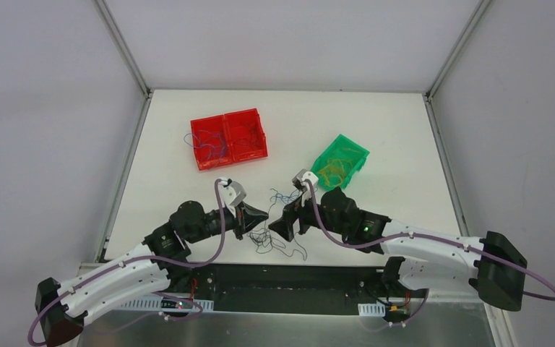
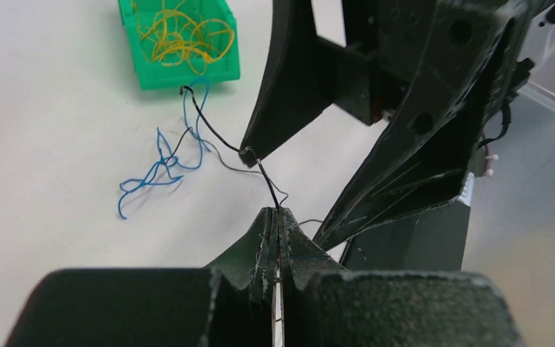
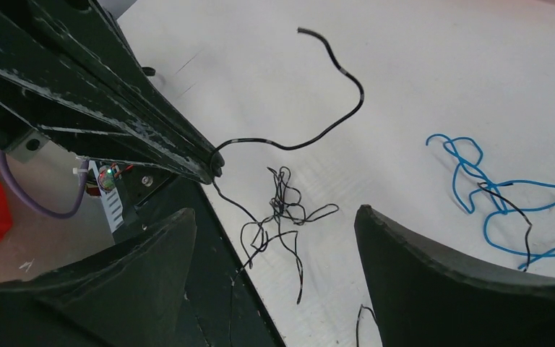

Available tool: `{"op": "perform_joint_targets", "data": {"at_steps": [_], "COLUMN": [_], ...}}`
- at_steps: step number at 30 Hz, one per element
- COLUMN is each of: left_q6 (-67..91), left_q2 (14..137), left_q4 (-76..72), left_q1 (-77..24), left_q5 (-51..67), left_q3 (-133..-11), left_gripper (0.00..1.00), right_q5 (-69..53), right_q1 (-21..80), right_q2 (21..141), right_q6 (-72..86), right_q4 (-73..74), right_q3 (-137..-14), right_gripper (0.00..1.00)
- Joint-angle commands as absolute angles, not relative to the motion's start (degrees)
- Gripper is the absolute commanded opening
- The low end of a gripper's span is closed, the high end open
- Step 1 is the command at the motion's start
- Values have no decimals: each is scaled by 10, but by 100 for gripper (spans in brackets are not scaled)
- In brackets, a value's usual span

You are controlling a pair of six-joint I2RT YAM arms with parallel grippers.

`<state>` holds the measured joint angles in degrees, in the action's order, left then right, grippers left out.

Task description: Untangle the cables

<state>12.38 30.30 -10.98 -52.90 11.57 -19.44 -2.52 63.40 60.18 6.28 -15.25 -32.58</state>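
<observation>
My left gripper (image 2: 277, 213) is shut on a thin black cable (image 2: 220, 130) that rises from its tips towards the green bin. In the right wrist view the same black cable (image 3: 325, 130) arcs up from the left gripper's tips (image 3: 213, 163). My right gripper (image 3: 274, 212) stands open, with nothing between its fingers (image 3: 419, 260). It hovers over a small black tangle (image 3: 282, 210) on the table. One right finger (image 2: 282, 94) touches or nearly touches the held cable. A blue cable (image 2: 162, 166), crossed by a black strand, lies beyond. From above, both grippers (image 1: 260, 215) (image 1: 280, 220) nearly meet tip to tip.
A green bin (image 1: 358, 153) holding yellow cables (image 2: 181, 36) sits tilted at the right rear. A red two-part bin (image 1: 254, 116) with thin cables inside stands at the left rear. The table's near edge and a black base plate (image 3: 217, 289) lie nearer the front than the grippers.
</observation>
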Motion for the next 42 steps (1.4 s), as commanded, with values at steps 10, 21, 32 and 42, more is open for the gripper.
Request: {"op": "perform_joint_targets", "data": {"at_steps": [10, 21, 32, 42], "left_q6": [114, 123, 164, 171], "left_q2": [254, 250, 258, 262], "left_q4": [-203, -230, -353, -289], "left_q1": [-530, -530, -531, -530], "left_q5": [155, 186, 187, 107], "left_q3": [-180, -171, -128, -147], "left_gripper": [0, 0, 0, 71], "right_q5": [-41, -54, -52, 27], "right_q1": [672, 688, 697, 696], "right_q2": [617, 592, 627, 603], "right_q6": [19, 4, 4, 29], "right_q4": [-237, -263, -272, -258], "right_q3": [-334, -310, -326, -326], "right_gripper": [84, 81, 35, 0]}}
